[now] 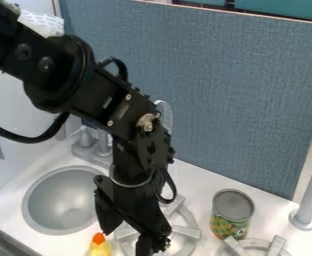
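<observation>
From my place far away, I saw the gripper low over the burner, with its jaws standing apart, quite wide, and nothing held between them as far as I could see. The yellow toy with the orange tip was at the bottom edge of the view, between the sink and the burner, just beside the nearer finger; whether they touched, I could not tell. So no grasp was made at this moment, and the handling of the toy seemed to me either at its beginning or just finished (I could not judge which of two). Its orange tip pointed up the view, away from the camera, and its long axis seemed to run the same way, but the lower part was cut off, so I was not certain
</observation>
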Controlling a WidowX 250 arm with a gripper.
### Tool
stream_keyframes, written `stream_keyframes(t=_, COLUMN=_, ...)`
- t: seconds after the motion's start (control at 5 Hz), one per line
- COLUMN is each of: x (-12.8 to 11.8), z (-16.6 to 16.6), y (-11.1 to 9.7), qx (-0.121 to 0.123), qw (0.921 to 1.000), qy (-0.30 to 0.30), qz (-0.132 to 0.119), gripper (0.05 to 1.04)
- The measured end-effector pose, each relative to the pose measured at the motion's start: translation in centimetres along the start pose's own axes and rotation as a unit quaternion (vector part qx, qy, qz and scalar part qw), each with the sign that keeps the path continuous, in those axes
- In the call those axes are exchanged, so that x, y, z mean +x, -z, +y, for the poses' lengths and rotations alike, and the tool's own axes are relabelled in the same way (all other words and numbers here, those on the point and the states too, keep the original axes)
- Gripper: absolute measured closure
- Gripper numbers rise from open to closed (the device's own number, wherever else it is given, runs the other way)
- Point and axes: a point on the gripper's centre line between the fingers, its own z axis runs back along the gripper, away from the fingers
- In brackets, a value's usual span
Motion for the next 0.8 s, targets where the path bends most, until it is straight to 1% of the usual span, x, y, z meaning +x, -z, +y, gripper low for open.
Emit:
stream_keyframes(t=0.2, x=-0.2, z=-0.1, y=0.3, qx=0.0, qw=1.0, qy=-0.001, qz=0.005, gripper=0.083)
stream_keyframes(t=0.4, x=0.1, z=-3.3, y=0.9, qx=-0.006, qw=0.9978, qy=0.065, qz=-0.01, gripper=0.083)
stream_keyframes(t=0.6, x=0.5, z=-6.6, y=1.9, qx=-0.011, qw=0.9921, qy=0.122, qz=-0.025, gripper=0.083)
stream_keyframes(t=0.8, x=0.9, z=-9.7, y=3.7, qx=-0.01, qw=0.9845, qy=0.172, qz=-0.031, gripper=0.083)
